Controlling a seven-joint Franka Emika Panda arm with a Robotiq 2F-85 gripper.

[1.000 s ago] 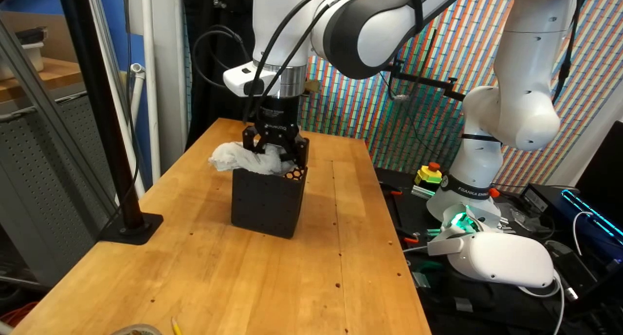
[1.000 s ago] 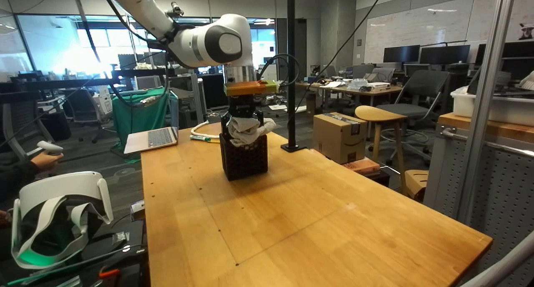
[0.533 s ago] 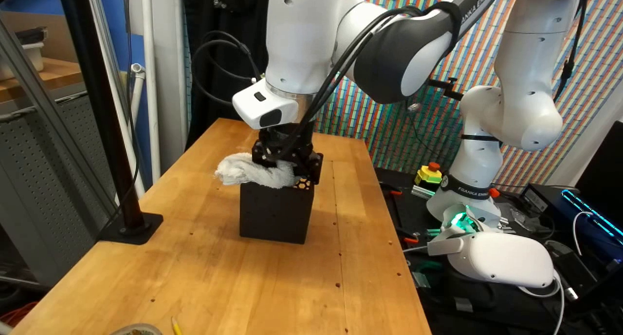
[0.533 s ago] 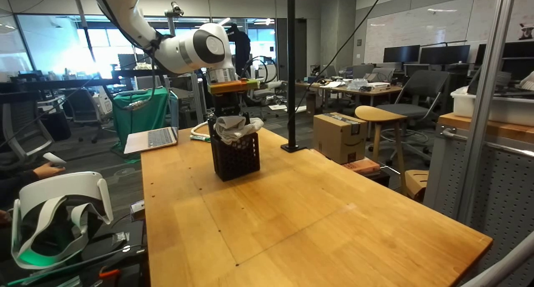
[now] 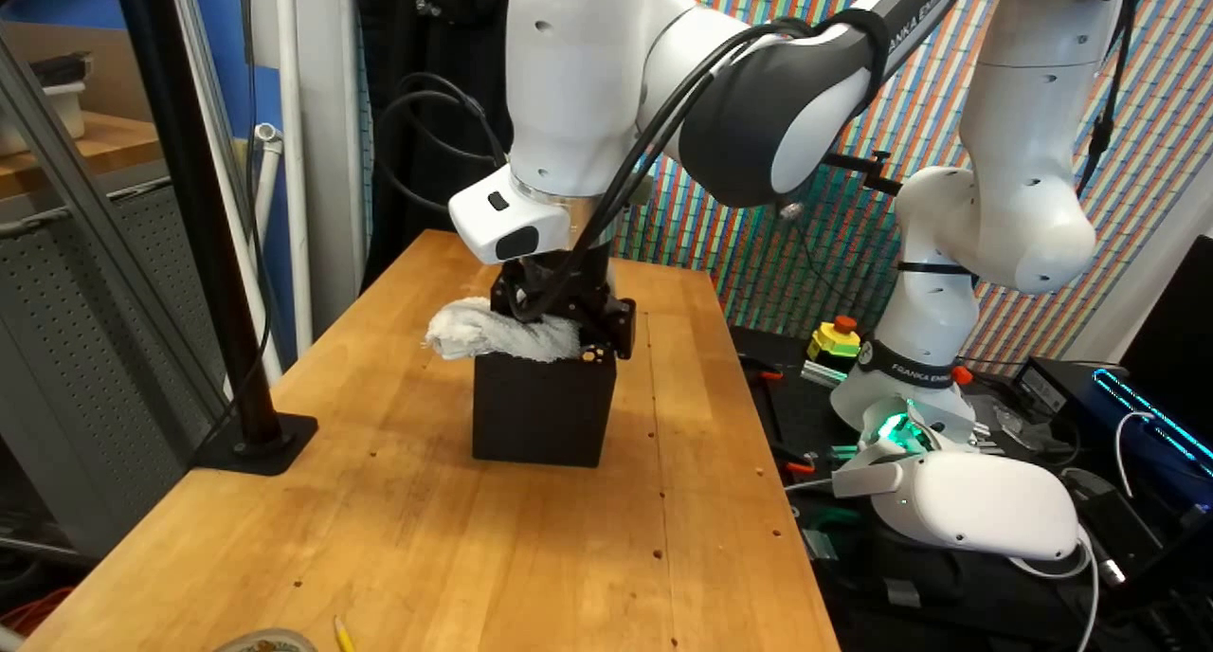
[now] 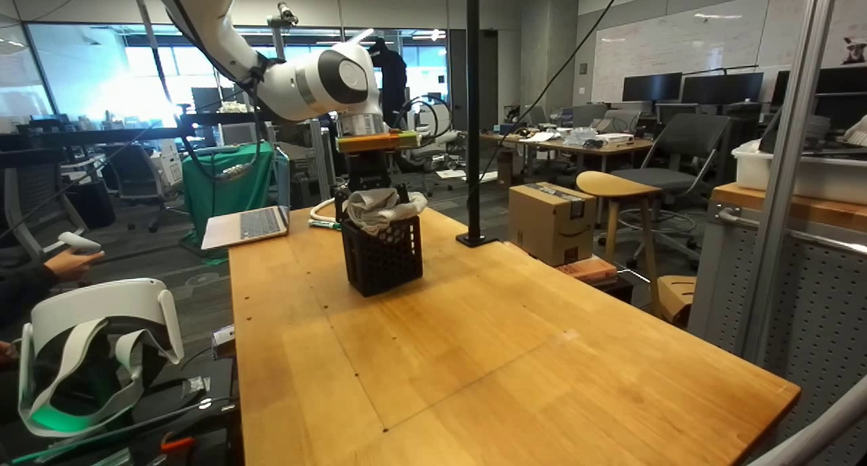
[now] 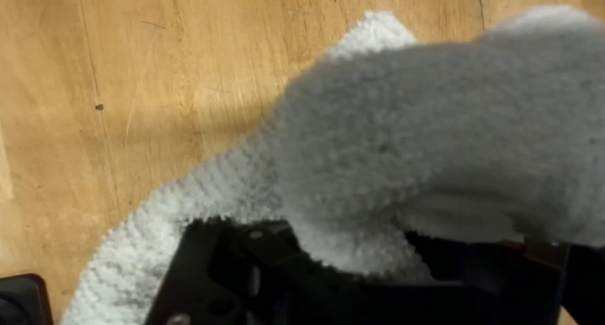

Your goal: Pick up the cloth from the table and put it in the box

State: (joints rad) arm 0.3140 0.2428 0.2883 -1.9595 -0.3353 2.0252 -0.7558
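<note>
The cloth (image 5: 502, 332) is white-grey and fluffy. It lies bunched over the top of the black box (image 5: 543, 410), with one end sticking out past a side wall. In an exterior view, the cloth (image 6: 379, 208) sits over the rim of the perforated box (image 6: 385, 259). My gripper (image 5: 573, 309) is down at the box's rim, against the cloth. Its fingertips are hidden by the cloth and box. In the wrist view, the cloth (image 7: 401, 126) fills much of the picture and droops between dark finger parts (image 7: 373, 287). I cannot tell whether it is pinched.
The box stands on the wooden table (image 6: 508, 357). A black pole base (image 5: 251, 434) is clamped near the table edge. A laptop (image 6: 247, 225) and a pale tube (image 6: 326, 212) lie at the table's end. A bowl (image 5: 267, 643) and a yellow pencil (image 5: 342, 635) lie opposite.
Over the last second my gripper, the box and the cloth shifted together a short way along and across the table. In the last half second they have barely moved.
</note>
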